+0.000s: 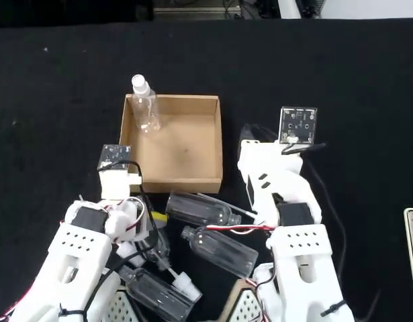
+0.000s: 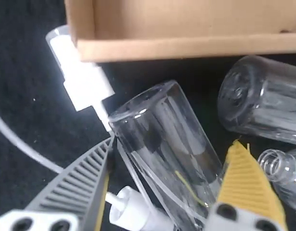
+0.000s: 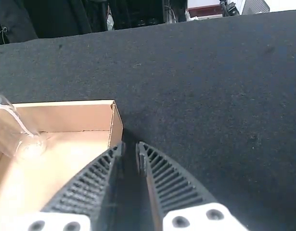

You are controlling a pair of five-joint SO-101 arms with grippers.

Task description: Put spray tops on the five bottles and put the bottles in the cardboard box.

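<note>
The open cardboard box holds a capped bottle leaning in its 10 o'clock corner. At its 6 o'clock, clear bottles lie sideways. An uncapped bottle rests on the worktop. The left end effector clasps a gripped bottle beside a white spray top.

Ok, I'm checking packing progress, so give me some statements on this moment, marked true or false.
1. One bottle with a spray top stands in the cardboard box. True.
2. The right hand holds a bottle. False: it is shut on nothing.
3. All five bottles are boxed. False: several bottles lie on the table outside it.
4. An uncapped bottle lies near the left hand. True.
</note>
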